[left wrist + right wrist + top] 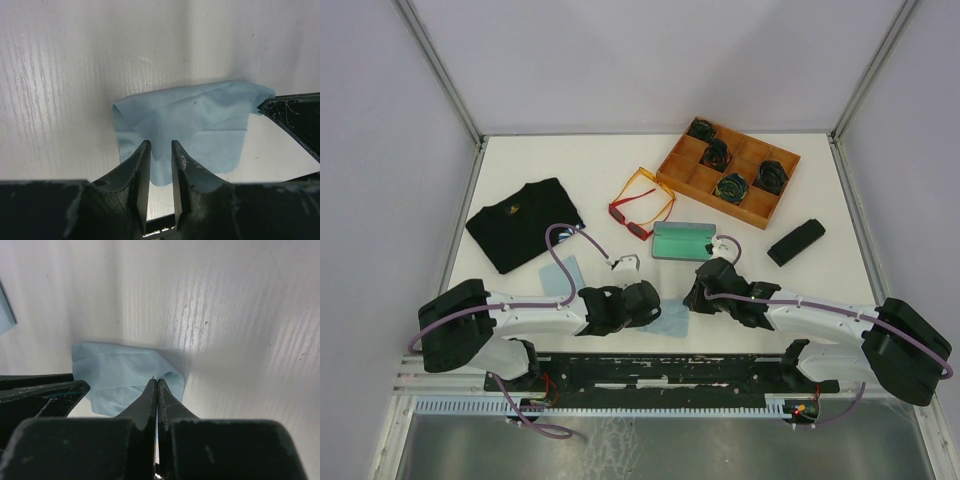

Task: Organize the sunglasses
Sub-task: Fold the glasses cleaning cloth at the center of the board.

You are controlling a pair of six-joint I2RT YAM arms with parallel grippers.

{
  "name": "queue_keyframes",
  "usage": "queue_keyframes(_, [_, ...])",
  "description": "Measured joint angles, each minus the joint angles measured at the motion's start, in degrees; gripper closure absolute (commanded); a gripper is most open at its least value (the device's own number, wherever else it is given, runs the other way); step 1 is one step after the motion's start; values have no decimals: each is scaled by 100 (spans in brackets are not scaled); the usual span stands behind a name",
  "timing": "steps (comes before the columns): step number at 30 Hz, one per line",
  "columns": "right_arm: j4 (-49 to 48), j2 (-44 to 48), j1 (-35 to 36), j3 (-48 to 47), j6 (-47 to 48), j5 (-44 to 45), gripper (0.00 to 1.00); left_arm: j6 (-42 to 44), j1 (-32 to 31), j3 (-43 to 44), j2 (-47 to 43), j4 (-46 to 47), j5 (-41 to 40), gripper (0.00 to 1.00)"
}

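The red sunglasses (629, 217) and the orange-yellow sunglasses (651, 189) lie touching each other on the table's middle, far from both grippers. Near the front edge a light blue cloth (195, 120) lies crumpled between the two grippers. My left gripper (160, 146) stands over its near edge, jaws a narrow gap apart, and a fold of cloth shows in the gap without being pinched. My right gripper (157, 382) is shut on a raised corner of the same cloth (120, 372). From above, the left gripper (655, 300) and the right gripper (692, 297) nearly face each other.
An open teal-lined case (682, 240) lies just beyond the grippers and a closed black case (795, 241) to the right. A wooden tray (685, 152) with black items stands at the back right. A black garment (525, 222) and a second blue cloth (563, 274) lie on the left.
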State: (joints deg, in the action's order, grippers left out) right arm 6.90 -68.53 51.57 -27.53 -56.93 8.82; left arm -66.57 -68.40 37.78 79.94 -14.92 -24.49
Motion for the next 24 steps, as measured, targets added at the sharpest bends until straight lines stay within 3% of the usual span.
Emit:
queue_keyframes(17, [0, 0, 0, 0, 4, 0, 100, 0, 2, 0, 144, 11, 4, 72])
queue_keyframes(24, [0, 0, 0, 0, 15, 0, 100, 0, 0, 0, 184, 22, 4, 80])
